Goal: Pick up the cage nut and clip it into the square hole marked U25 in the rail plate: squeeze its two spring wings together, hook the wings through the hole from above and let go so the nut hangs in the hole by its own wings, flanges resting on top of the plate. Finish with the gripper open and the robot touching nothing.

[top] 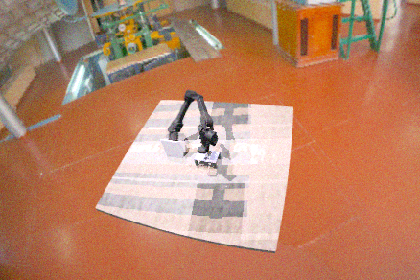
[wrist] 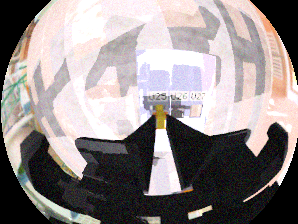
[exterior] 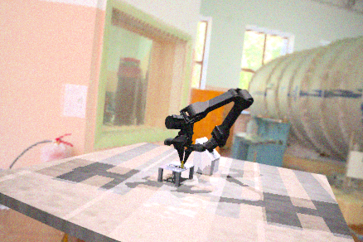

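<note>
Looking at it, why's the end effector pinching the yellow cage nut over U25?
— Probably keeping its wings squeezed so they'll pass through the rail plate.

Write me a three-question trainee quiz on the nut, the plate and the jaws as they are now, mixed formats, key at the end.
1. Multiple choice: which printed label is the yellow cage nut closest to in the wrist view?
A) U27
B) U25
C) U26

2. True or false: the jaws stand wide open, with nothing between them.

3. Fill in the blank: the exterior view shows the rail plate raised above the table top on dark ____.

Key: 1 B; 2 false, they are shut on the nut; 3 legs.
</note>
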You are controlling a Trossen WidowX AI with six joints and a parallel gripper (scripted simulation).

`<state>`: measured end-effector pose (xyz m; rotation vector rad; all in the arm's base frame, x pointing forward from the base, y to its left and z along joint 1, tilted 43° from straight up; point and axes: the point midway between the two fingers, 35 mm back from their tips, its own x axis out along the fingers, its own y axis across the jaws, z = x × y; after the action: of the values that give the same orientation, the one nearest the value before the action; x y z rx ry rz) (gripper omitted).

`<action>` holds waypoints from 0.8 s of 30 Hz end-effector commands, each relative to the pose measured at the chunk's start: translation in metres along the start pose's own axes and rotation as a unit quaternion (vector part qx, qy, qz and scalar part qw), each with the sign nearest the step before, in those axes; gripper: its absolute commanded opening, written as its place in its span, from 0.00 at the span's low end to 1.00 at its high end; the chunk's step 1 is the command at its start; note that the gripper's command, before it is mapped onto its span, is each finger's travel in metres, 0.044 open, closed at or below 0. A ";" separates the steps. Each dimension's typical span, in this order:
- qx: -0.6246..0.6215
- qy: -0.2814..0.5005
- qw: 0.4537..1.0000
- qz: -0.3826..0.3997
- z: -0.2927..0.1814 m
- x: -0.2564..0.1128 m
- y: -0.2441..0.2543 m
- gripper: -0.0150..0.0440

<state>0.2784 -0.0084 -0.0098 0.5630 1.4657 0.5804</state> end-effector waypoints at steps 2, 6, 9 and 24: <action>0.001 -0.002 1.000 -0.010 0.001 -0.001 0.000 0.30; 0.001 -0.002 1.000 -0.013 0.001 -0.001 0.000 0.30; 0.001 -0.002 1.000 -0.015 0.001 -0.001 0.000 0.30; 0.001 -0.002 1.000 -0.028 0.001 0.000 0.001 0.30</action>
<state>0.2792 -0.0067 -0.0093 0.5273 1.4734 0.5446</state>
